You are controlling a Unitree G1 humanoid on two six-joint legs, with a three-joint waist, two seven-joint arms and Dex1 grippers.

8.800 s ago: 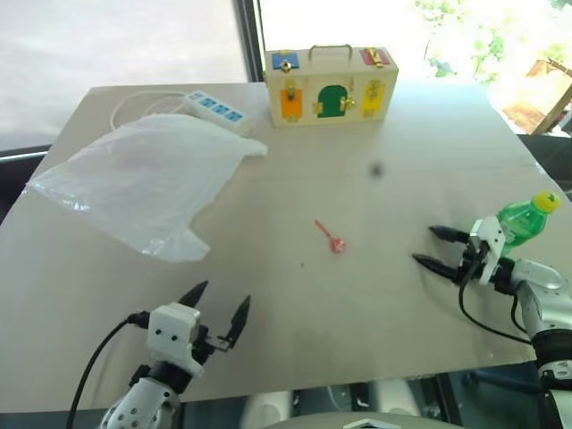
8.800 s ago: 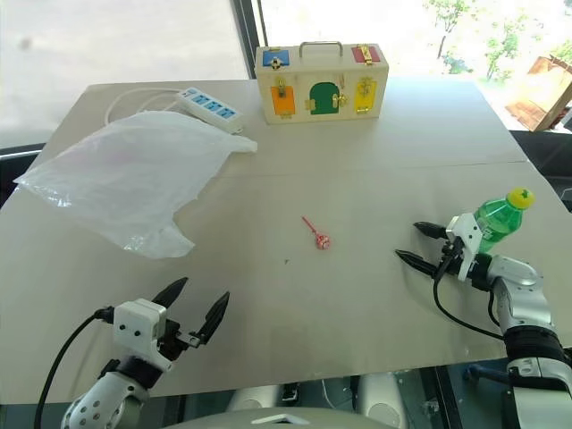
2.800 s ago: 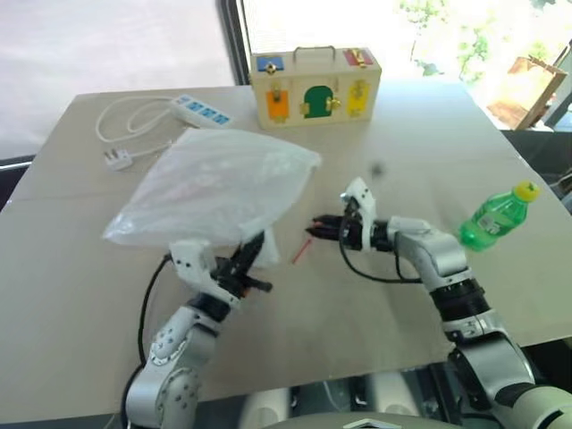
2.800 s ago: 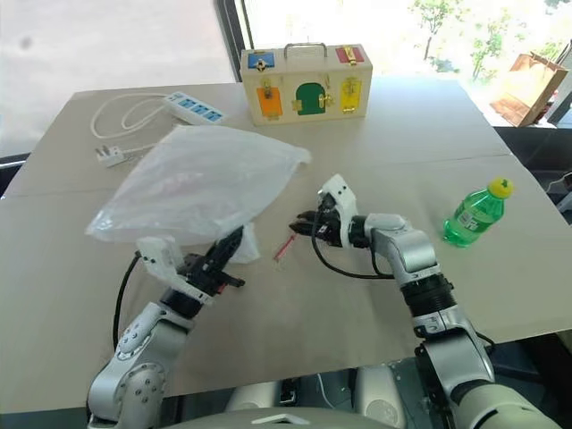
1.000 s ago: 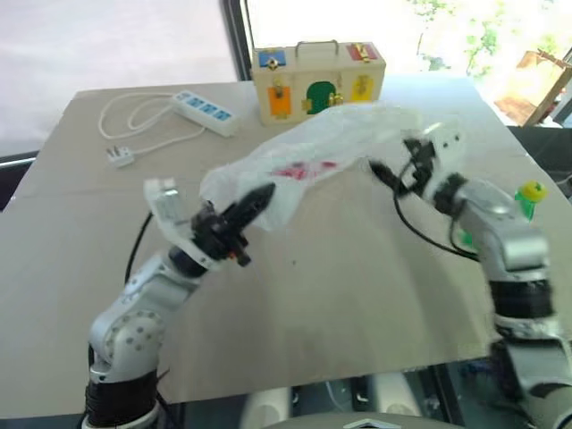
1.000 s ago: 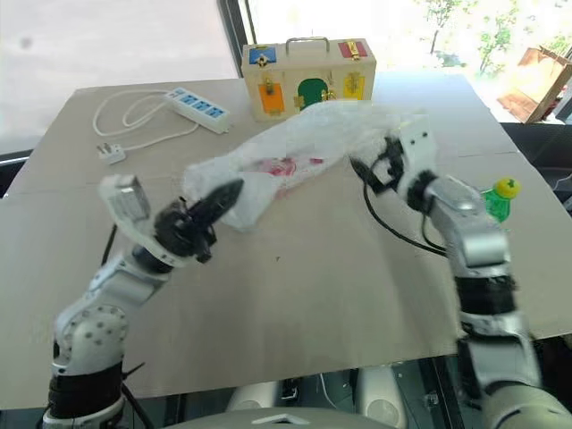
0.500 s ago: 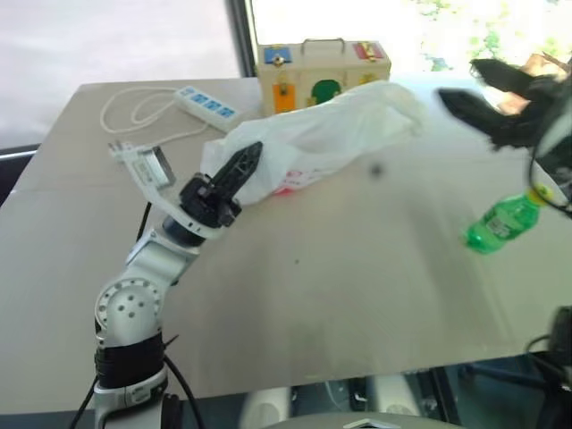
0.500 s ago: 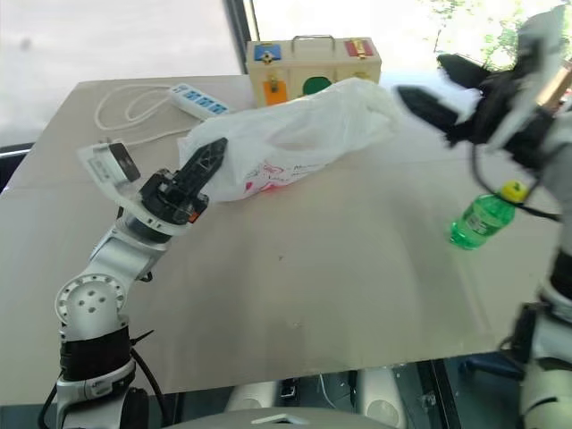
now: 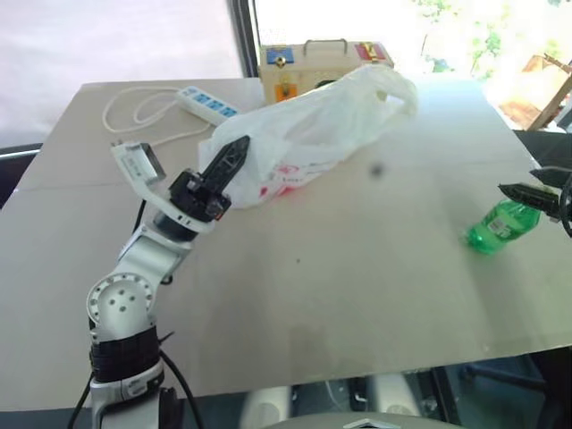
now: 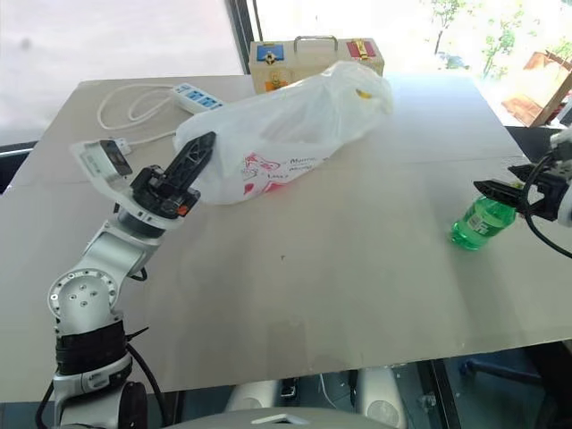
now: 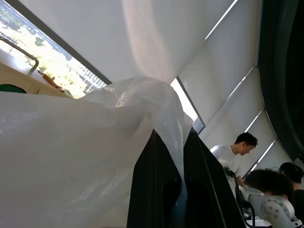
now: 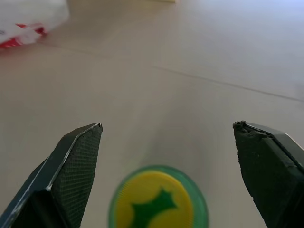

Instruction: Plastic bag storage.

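We see the plastic bag (image 10: 286,125) lifted at one end over the table (image 10: 340,268).
Our left pincer (image 9: 234,154) is clamped tight on the bag's near edge; the bag's far end sags in front of the wooden latch box (image 10: 308,49). Our right pincer (image 12: 168,156) stands wide apart, holding nothing, just above the green bottle (image 10: 478,222) and its yellow cap (image 12: 159,199).
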